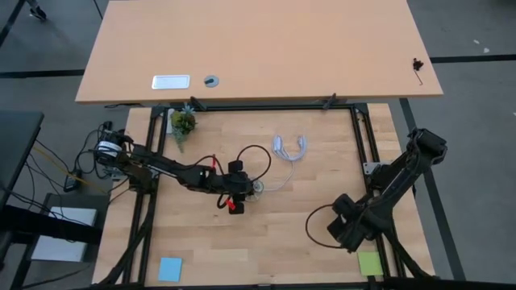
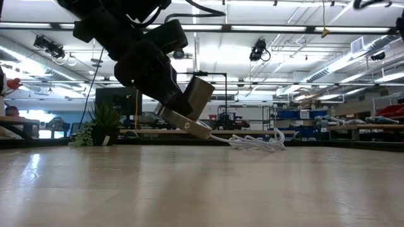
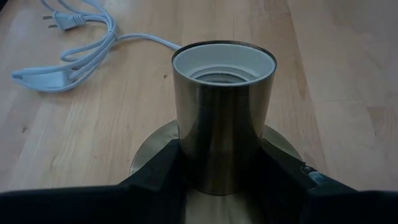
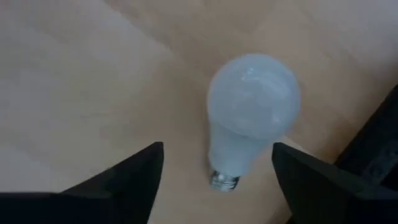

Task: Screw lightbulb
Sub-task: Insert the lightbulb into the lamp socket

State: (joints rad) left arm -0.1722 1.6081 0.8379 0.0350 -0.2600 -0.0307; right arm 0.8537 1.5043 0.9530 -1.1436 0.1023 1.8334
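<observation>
Pretty early in the job, judging by how things sit. The lamp socket [image 3: 222, 112] is clamped by the left gripper [image 3: 221, 177] near the middle of the table [image 1: 322, 242], one dark finger on each side of the brushed metal cup, and in the low view it's seen tilted with its round base lifted off the wood. The threaded opening is empty, nothing screwed in yet.

The lightbulb [image 4: 249, 112] is lying loose on the wood near the table's front right corner, well apart from the socket. It's framed between the fingers of the right gripper [image 4: 217, 168], which are spread wide on either side without touching it. So the bulb is not held at all right now.

The white cable [image 1: 290, 150] with its plug is bundled up farther back, beyond the socket.

Still to be done, as far as can be judged: the bulb has to be grasped, carried over, lined up base-first with the socket mouth, and twisted in. Basically everything except holding the socket.
</observation>
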